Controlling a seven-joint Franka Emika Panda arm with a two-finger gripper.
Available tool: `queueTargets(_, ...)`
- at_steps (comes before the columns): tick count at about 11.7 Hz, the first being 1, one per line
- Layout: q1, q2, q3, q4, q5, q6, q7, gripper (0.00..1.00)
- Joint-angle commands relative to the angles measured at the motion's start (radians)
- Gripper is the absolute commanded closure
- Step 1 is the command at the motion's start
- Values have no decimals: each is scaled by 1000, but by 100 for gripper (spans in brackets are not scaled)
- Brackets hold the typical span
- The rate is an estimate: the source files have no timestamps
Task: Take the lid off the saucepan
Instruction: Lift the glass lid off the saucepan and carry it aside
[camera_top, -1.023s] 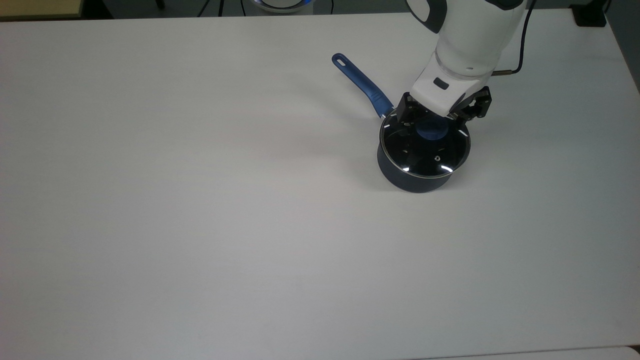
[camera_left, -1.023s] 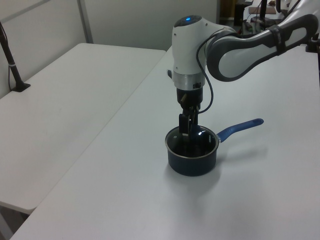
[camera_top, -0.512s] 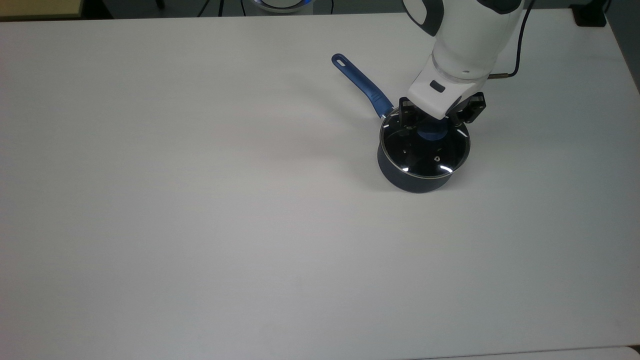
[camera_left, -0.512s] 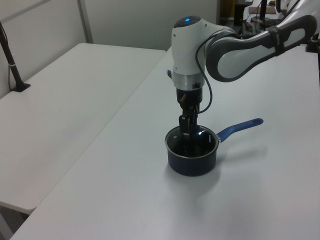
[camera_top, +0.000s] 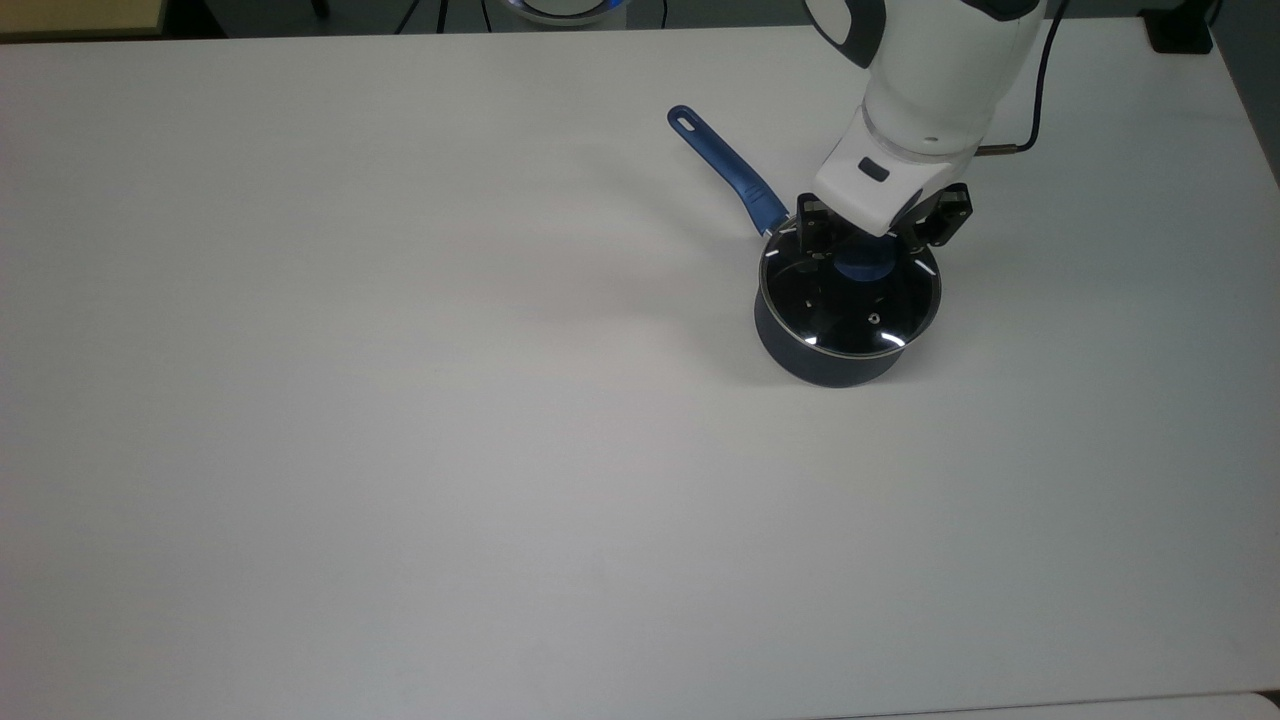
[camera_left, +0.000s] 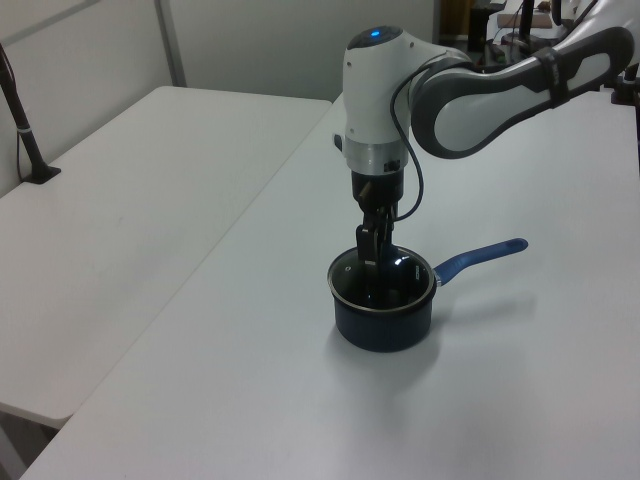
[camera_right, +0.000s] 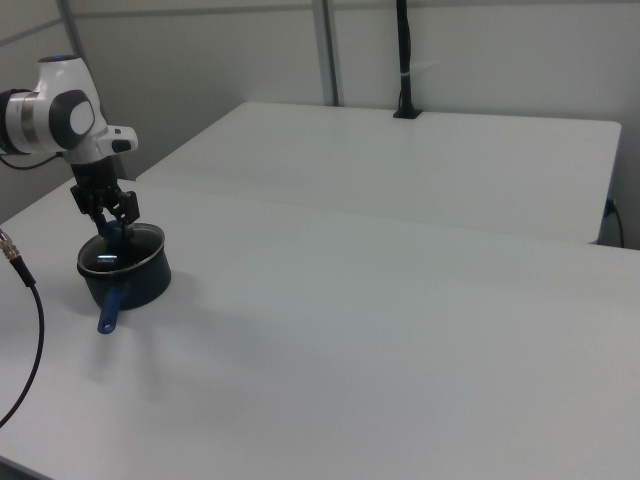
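Since a second ago your gripper (camera_top: 866, 262) has closed on the lid's blue knob (camera_top: 861, 268), its fingers now pinching it from either side. You are seeing the lid (camera_top: 850, 297) still sitting on the saucepan (camera_top: 815, 362), which is resting on the white surface (camera_top: 400, 400), handle pointing toward the top view's upper left.

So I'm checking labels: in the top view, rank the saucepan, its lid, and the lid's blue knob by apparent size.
Largest to smallest in the top view:
1. the saucepan, counting its long handle
2. the lid, spanning the pot's mouth
3. the knob, partly hidden under the gripper
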Motion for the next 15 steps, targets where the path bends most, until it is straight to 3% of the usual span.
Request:
queueTargets(1,-1,-60,-7,3,1,-65,-33,44)
queueTargets(4,-29,-106,-9,5,6,-114,-60,44)
queueTargets(8,-124,-158,-9,3,-3,-174,-138,44)
queueTargets(15,-464,-157,-12,3,-10,-185,-376,44)
